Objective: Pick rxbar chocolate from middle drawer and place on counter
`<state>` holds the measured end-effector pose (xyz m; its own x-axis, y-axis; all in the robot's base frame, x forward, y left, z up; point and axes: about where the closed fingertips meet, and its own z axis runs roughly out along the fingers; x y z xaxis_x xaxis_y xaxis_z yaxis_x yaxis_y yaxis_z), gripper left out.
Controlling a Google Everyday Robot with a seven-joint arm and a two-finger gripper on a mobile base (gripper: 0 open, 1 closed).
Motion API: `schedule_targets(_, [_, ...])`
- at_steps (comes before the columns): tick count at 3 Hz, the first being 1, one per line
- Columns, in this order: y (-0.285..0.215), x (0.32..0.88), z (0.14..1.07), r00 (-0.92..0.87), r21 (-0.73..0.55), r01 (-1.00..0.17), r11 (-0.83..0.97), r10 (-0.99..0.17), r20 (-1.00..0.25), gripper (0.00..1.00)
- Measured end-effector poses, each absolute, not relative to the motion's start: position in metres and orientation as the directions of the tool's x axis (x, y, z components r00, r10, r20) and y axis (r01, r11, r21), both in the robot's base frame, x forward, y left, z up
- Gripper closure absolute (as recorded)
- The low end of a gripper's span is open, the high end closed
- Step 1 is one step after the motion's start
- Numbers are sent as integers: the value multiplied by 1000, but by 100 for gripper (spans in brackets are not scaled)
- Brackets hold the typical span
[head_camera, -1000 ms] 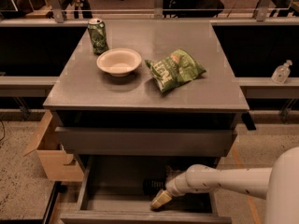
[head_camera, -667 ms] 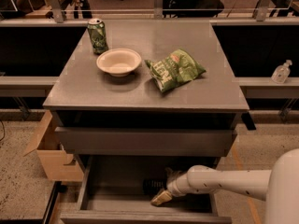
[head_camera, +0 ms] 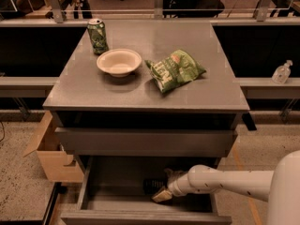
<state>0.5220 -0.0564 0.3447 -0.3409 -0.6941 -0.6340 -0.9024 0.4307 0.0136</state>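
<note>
Dark wrapper of the rxbar chocolate (head_camera: 151, 185) is lying flat on the floor of the middle drawer (head_camera: 117, 204), toward the back and half in shadow under the drawer above (head_camera: 145, 142). Gripper (head_camera: 161, 196) is sitting low inside the open drawer, just beside the bar on its right, tip angling down to the floor. Contact is not confirmable. Grasp state: cannot tell whether it is clamped on the bar or released. White arm (head_camera: 225, 184) is reaching in from the right.

Risks, as I am judging them:
- Bar is thin, on a flat floor. A shallow approach is likely pushing it back into the shadow rather than getting hold of it.
- A grip on the wrapper's edge alone is risking a slip on the lift.
- Lifting straight up is risking a knock against the drawer above; the arm needs to be backing out first.
- Counter (head_camera: 197, 97) is carrying a can (head_camera: 97, 35), a bowl (head_camera: 119, 62) and a green chip bag (head_camera: 174, 69). Placing near these is risking a nudge; the front strip is looking safest.
</note>
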Motion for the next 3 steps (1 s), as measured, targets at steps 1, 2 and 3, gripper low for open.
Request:
schedule_targets(1, [-56,522,352,-341,14,-902,431,-694,-634,88])
schedule_targets(2, [-56,522,354,-341,13,-902,431,-694,-634,100])
schedule_targets(3, [-56,522,354,-341,13,-902,431,-694,-634,100])
